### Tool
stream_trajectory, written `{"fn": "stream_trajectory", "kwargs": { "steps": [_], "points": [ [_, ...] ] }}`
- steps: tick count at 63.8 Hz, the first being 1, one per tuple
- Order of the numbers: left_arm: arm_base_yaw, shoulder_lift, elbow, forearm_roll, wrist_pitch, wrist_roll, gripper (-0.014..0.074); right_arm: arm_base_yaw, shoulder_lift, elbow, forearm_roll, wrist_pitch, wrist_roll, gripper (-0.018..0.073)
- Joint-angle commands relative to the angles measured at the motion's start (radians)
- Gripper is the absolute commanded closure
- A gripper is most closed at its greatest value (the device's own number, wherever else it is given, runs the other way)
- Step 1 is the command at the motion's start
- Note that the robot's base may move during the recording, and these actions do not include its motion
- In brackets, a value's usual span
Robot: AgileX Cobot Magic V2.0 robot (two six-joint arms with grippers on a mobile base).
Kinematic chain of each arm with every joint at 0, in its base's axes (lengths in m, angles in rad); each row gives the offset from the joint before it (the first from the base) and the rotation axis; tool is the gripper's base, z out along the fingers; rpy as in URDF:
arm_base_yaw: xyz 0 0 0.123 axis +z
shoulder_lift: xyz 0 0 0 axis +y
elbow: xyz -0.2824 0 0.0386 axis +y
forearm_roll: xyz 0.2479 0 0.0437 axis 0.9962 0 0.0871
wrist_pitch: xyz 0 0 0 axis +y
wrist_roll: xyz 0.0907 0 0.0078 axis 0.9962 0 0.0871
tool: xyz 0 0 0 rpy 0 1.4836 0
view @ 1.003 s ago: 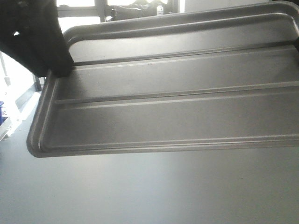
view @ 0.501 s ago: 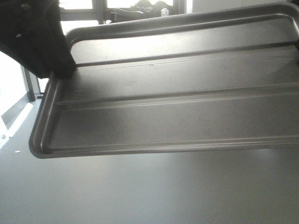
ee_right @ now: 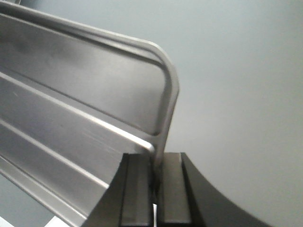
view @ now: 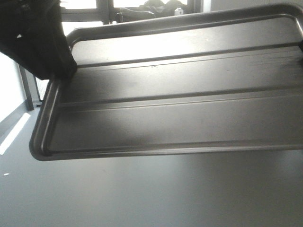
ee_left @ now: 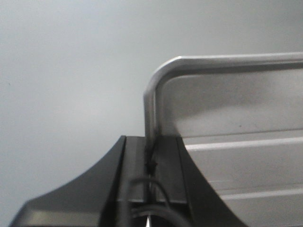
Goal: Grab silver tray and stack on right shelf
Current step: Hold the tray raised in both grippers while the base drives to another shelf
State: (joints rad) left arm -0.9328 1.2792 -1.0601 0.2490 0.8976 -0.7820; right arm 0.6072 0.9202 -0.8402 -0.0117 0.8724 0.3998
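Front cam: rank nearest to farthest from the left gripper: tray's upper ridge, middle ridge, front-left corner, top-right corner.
1. The upper ridge of the silver tray: its left end runs right up to the left gripper, top left.
2. The middle ridge: one band lower.
3. The front-left corner: bottom left.
4. The top-right corner: opposite end, far right.

Smooth grey floor spans front view's lower part, w/ tiny white speck on it nr left edge & bright strip above.
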Motion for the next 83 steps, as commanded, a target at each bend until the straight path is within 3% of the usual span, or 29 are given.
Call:
{"fn": "stream_trajectory", "kwargs": {
  "steps": [1,83],
  "points": [
    [-0.007,-0.022,-0.03,0.039,-0.007,0.015,0.0689,0.001,-0.013,-0.029,-0.031,-0.057,-0.021,0.0501],
    [-0.007,-0.022,-0.03,0.04,-0.007,0.015,0.0689,0.001,-0.013,-0.029,-0.031,-0.058,-0.021,0.0501]
  ]
}}
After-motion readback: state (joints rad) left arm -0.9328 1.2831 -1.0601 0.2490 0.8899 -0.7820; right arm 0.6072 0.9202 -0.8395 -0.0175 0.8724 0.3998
